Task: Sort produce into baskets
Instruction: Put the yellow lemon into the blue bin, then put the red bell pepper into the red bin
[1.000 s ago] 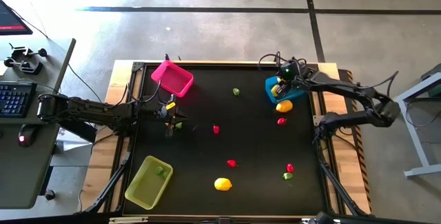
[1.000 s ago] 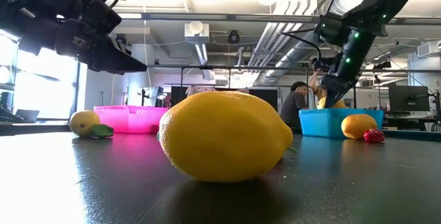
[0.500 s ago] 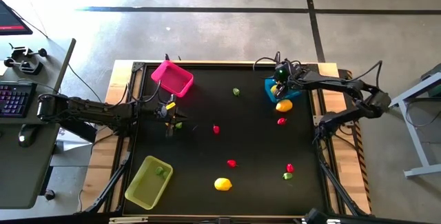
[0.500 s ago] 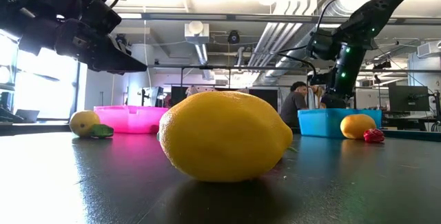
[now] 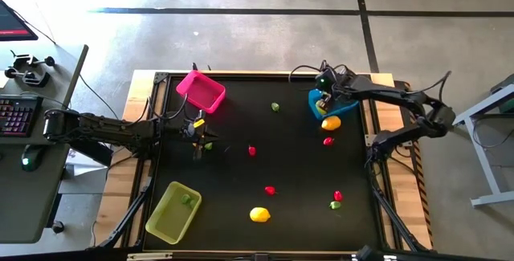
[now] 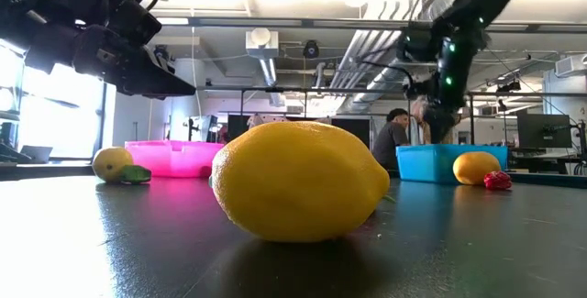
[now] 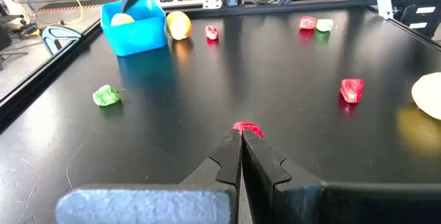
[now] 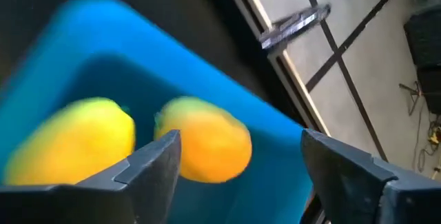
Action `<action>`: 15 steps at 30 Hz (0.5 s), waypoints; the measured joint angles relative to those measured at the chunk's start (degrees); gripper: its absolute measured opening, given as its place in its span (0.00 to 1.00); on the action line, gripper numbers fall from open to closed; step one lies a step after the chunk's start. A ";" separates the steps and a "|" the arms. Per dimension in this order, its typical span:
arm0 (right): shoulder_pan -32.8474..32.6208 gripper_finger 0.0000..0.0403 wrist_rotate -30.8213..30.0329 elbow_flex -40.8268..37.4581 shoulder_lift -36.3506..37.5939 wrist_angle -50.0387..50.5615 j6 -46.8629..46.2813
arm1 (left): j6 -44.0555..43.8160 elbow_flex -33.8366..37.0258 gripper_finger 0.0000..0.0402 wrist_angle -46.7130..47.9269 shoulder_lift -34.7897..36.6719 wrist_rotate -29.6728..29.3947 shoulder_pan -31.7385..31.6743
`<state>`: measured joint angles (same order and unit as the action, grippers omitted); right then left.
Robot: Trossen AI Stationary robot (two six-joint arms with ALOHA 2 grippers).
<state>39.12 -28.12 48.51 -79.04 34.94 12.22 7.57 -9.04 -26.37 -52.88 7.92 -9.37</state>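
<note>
My table top is matt black with a faint sheen; the lemon on it looks smooth, slightly pebbled plastic. My blue basket is smooth plastic, and the pink basket glossy, translucent.

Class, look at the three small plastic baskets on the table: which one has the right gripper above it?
The blue rectangular plastic basket at the table's far right: the right gripper hangs open over it, two yellow lemon-like pieces inside. The pink and yellow-green baskets sit on the left side.

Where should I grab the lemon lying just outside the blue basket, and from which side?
Come straight down on the lemon and close across its narrow middle; it lies on its side. Set the fingers clear of the blue basket, which it sits close against, and the red piece nearby.
</note>
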 joint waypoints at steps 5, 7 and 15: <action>-5.20 0.57 -0.16 2.62 0.06 1.63 -3.29 | 0.00 0.00 0.00 0.00 0.01 0.01 0.00; -7.43 0.48 -0.17 2.63 0.06 1.28 -4.21 | 0.00 0.00 0.00 0.00 0.00 0.02 0.00; -18.21 0.03 -1.02 2.63 0.06 0.19 -11.78 | 0.03 0.00 0.00 0.00 0.01 0.01 0.00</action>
<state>20.91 -29.13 51.13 -78.98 35.13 0.44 7.60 -9.04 -26.37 -52.87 7.93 -9.37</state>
